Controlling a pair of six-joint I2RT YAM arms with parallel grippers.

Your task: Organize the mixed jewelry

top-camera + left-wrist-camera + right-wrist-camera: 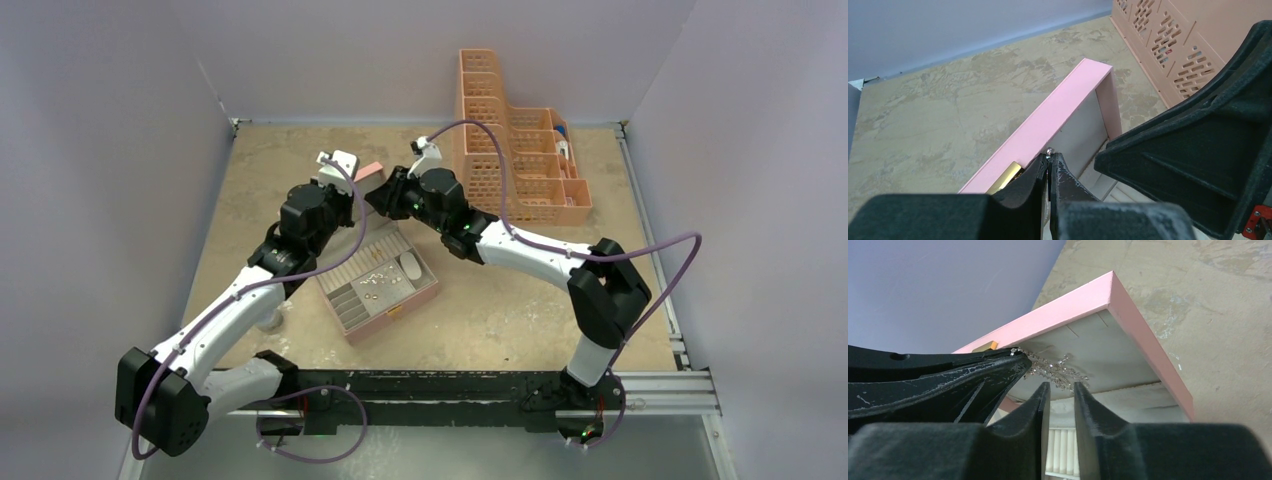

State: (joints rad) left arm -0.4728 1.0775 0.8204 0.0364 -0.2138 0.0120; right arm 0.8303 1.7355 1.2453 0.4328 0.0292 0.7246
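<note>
Jewelry pieces (378, 284), tiny gold and silver ones, were spotted from overhead in the tray of the open pink jewelry box (420, 300) mid-table. On the left wrist cam, the left gripper (1049, 159) was clamped on a sparkly chain (1049, 150) beside the raised lid (1048, 117). On the right wrist cam, the right gripper (1060, 390) was parted a little, nothing gripped, with the chain strung just past its tips.

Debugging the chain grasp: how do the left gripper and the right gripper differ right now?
The left gripper is shut, pinching one end of the sparkly chain; the right gripper stands open and clamps nothing. The chain starts at the left gripper's tips and ends just beyond the right gripper's tips. Shared: both have black fingers and sit close together at the pink jewelry box's raised lid.
</note>
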